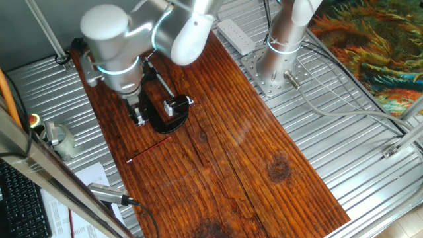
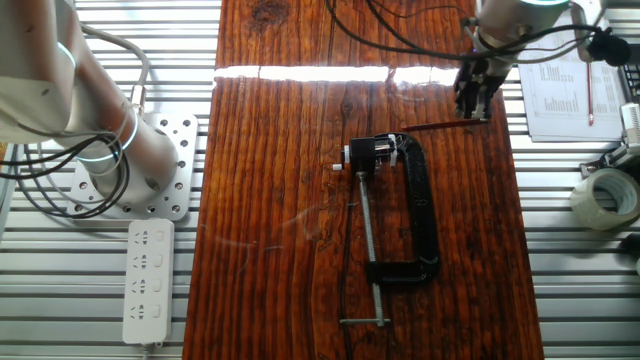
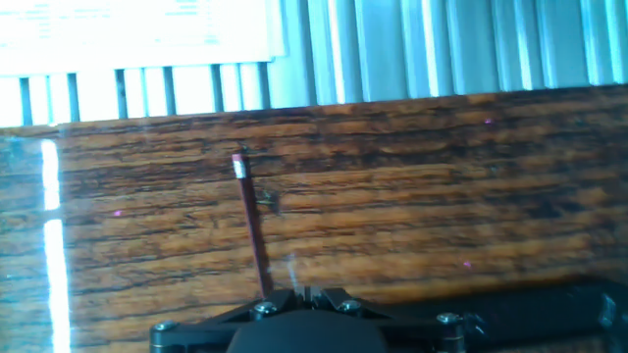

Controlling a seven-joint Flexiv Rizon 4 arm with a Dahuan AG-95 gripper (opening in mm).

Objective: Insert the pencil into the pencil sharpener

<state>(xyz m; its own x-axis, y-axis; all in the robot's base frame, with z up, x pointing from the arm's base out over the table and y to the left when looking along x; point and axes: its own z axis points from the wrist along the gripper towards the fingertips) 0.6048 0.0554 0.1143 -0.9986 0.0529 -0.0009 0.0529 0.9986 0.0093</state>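
Red and very thin, the pencil [image 1: 150, 148] lies flat on the wooden table [image 1: 251, 165], close to the table's long edge that borders the papers. Its long axis runs slantwise across the boards, one end toward that edge and the other toward the black clamp [image 2: 425, 215]. The gripper [image 1: 139, 118] hangs above the pencil. In the hand view the pencil [image 3: 252, 226] runs from a pale-tipped end down under the lower rim. The jaws are closed and do not touch the pencil; nothing shows it lifted. The pencil sharpener [image 2: 375, 152] sits at the end of the clamp nearer the gripper, just beside the pencil's inner end [image 2: 440, 124] but apart from it. I judge the grasp is the step in hand, and insertion then calls for turning the pencil's axis to line up with the sharpener's opening, which I cannot see.
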